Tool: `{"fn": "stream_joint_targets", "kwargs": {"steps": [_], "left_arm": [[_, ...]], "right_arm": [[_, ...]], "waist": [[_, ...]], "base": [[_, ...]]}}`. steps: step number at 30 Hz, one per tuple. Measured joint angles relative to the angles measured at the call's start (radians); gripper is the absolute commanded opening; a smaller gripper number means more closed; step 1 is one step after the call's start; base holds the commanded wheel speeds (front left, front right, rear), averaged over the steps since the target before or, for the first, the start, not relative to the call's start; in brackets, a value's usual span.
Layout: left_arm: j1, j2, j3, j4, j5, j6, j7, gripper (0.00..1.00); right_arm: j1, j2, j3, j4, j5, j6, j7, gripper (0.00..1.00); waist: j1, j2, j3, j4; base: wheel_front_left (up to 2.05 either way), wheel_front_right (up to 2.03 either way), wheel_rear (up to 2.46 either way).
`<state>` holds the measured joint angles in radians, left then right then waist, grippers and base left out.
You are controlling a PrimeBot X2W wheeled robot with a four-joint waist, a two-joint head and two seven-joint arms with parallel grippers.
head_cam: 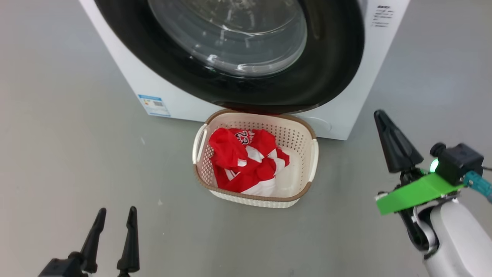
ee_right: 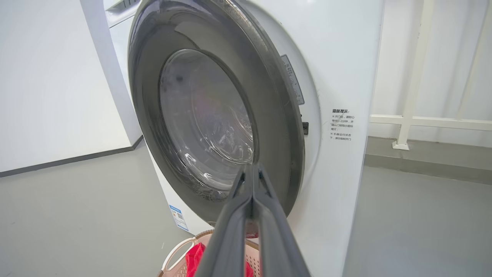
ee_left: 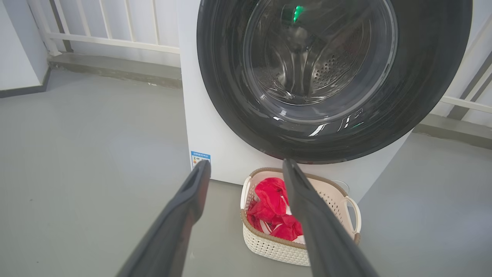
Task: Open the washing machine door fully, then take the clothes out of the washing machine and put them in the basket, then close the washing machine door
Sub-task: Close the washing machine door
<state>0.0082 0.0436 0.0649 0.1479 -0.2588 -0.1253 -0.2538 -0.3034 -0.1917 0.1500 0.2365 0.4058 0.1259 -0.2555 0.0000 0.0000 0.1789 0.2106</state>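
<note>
Clothes in the basket, door left to press home.
The red clothes (head_cam: 242,161) lie in the basket (head_cam: 292,134) just before the washing machine (head_cam: 346,115); the washing machine door (head_cam: 334,65) looks almost shut. The right gripper (ee_right: 251,171) is clenched on nothing, the left gripper (head_cam: 117,211) spread. The door seems rigid and slippery: better to push its black ring.

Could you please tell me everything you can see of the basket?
The basket is cream-white perforated plastic, rectangular with rounded corners, a brown woven-look rim and two side handles. It stands upright on the grey floor, close before the washing machine, below its door, and holds crumpled red-and-white clothes.
</note>
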Motion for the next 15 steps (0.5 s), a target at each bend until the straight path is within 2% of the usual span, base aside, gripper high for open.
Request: {"fn": "stream_joint_targets", "kwargs": {"steps": [15], "left_arm": [[-0.054,-0.002,-0.051,-0.007,-0.026,0.0,0.0,1.0]], "right_arm": [[-0.185,-0.033,-0.04,0.093,0.014,0.0,0.0,0.0]], "waist": [[0.0,0.0,0.056,0.084]], "base": [[0.0,0.0,0.0]]}}
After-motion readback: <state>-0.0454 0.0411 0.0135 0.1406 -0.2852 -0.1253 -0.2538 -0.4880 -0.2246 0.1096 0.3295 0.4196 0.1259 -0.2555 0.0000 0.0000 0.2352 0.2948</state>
